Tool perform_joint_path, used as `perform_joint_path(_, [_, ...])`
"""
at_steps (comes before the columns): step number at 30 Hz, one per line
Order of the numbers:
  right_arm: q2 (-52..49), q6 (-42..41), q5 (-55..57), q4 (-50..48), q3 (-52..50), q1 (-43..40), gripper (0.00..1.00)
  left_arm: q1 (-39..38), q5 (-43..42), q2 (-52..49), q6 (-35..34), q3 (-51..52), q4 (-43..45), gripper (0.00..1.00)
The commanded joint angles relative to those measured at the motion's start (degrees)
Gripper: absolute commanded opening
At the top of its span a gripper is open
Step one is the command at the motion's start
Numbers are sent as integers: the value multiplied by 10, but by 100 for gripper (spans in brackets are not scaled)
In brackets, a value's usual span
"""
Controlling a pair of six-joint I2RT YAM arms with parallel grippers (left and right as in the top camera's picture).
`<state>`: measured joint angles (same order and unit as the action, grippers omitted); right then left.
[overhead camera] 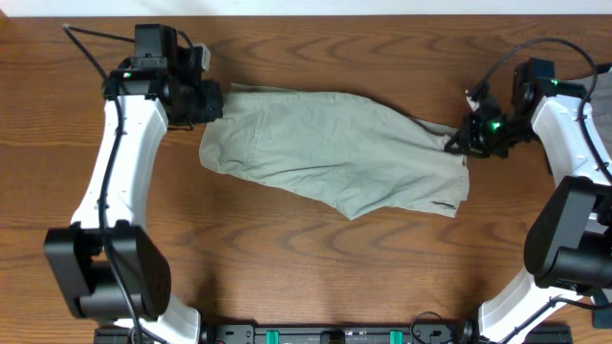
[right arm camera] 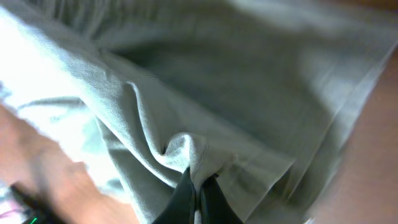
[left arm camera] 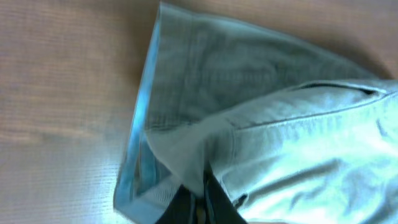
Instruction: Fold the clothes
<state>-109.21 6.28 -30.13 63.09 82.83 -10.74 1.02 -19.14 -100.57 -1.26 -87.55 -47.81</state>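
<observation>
The pale khaki shorts (overhead camera: 330,148) lie stretched across the middle of the wooden table, folded lengthwise. My left gripper (overhead camera: 212,101) is shut on the shorts' far-left corner; the left wrist view shows cloth (left arm camera: 273,124) pinched between the fingers (left arm camera: 202,202), with the lighter inner lining (left arm camera: 140,155) showing at the edge. My right gripper (overhead camera: 457,140) is shut on the shorts' right end, pulling a narrow point of cloth toward it; the right wrist view shows a bunched fold (right arm camera: 186,146) clamped between the fingers (right arm camera: 198,193).
The brown wooden table (overhead camera: 287,268) shows on all sides of the shorts. Both arm bases (overhead camera: 105,277) stand at the near left and the near right (overhead camera: 564,239). A black rail (overhead camera: 335,334) runs along the front edge.
</observation>
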Motion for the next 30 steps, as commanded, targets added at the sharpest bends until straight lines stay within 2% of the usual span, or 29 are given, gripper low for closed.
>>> perform_joint_path(1, [16,-4,-22,48,7,-2,1,3,8,8,-10,1,-50,6])
perform_joint_path(4, [16,-5,-20,85,0,-1,1,3,7,0,-59,17,-100,6])
perform_joint_path(9, [16,-57,45,67,-47,2,1,2,12,-8,-64,57,-117,6])
perform_joint_path(12, [16,-80,76,32,-89,6,1,2,48,-14,-74,89,-109,6])
perform_joint_path(20, [15,-147,166,-129,-192,10,1,1,50,-34,-97,171,-27,6])
perform_joint_path(30, [-4,-159,194,-280,-222,11,1,1,50,-73,-103,212,111,6])
